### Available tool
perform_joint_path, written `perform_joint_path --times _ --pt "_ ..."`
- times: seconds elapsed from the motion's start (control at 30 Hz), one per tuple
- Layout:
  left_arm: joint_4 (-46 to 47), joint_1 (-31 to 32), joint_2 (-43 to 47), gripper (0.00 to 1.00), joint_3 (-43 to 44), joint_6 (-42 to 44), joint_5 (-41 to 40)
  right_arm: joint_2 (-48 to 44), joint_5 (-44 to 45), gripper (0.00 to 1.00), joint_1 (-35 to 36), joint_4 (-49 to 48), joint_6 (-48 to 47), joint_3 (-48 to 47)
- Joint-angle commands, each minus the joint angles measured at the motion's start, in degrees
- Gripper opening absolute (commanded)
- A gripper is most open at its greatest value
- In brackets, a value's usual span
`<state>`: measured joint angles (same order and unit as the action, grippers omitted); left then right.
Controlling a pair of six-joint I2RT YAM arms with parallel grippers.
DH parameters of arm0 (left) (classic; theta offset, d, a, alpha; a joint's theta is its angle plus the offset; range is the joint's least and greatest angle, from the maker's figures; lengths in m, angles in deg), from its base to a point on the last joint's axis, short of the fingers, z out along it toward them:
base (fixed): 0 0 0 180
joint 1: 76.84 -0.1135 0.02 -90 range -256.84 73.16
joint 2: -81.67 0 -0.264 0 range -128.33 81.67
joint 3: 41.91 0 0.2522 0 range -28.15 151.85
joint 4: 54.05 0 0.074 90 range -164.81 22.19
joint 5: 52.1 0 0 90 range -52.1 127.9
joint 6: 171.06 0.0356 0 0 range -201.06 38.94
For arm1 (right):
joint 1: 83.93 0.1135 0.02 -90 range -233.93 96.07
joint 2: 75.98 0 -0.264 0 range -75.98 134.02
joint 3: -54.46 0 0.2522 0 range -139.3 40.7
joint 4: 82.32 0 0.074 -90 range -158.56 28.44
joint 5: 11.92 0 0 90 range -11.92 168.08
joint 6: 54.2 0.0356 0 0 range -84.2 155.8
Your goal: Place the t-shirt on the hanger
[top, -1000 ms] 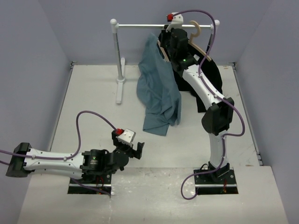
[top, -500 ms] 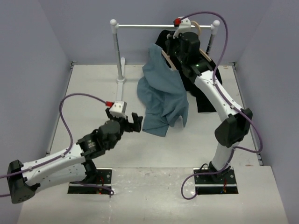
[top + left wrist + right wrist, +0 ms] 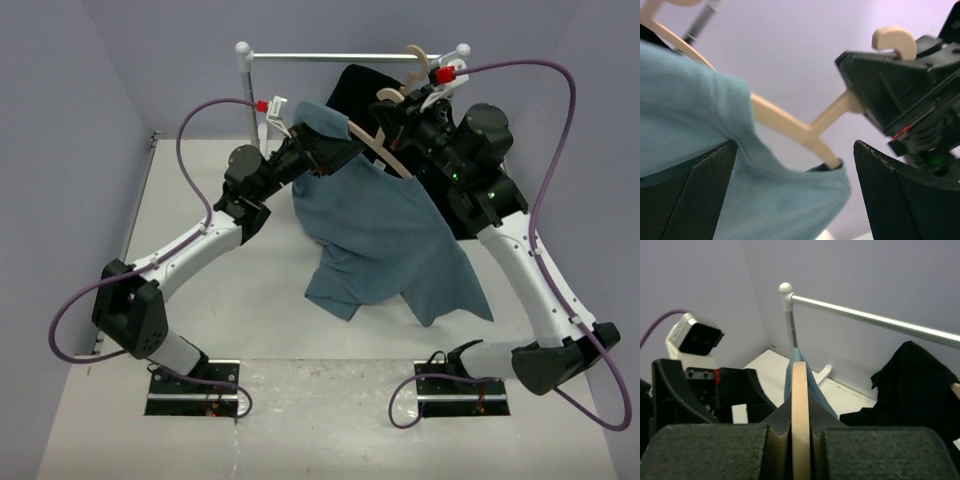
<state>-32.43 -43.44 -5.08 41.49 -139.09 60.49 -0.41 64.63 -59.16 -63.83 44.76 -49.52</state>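
Observation:
The slate-blue t-shirt (image 3: 385,235) hangs in the air from the pale wooden hanger (image 3: 372,138), its hem trailing onto the table. One hanger arm is inside the collar; the other arm's end is inside the shirt too. My right gripper (image 3: 408,118) is shut on the hanger just below its hook, whose edge (image 3: 800,405) runs between the jaws. My left gripper (image 3: 318,152) stands open at the shirt's shoulder, and blue cloth (image 3: 695,115) lies between its wide-apart fingers (image 3: 695,195) without being pinched. In the left wrist view the hanger's hook (image 3: 895,41) pokes above the right gripper's black body.
A metal clothes rail (image 3: 340,55) on a white post (image 3: 243,60) stands at the back. On it hangs a black shirt (image 3: 362,85) on a second wooden hanger (image 3: 420,60), right behind both grippers. Grey-violet walls close in the white table (image 3: 200,200).
My left arm swung up from the table's near edge to the shirt's shoulder, staying open. My right arm carried hanger and shirt forward, and the cloth spread wider.

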Motion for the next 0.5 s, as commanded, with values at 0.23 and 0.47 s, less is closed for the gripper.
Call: perform_joint_path --times 0.23,0.47 --pt "10.2 0.8 -3.6 1.0 1.0 -17.8 -2.7 -1.5 -2.2 0.0 2.2 -7.4 1.2 4.2" --pt "11.4 0.8 -5.7 0.65 -0.8 -20.9 -5.3 -1.9 -1.5 0.0 4.0 -8.6 1.4 4.7"
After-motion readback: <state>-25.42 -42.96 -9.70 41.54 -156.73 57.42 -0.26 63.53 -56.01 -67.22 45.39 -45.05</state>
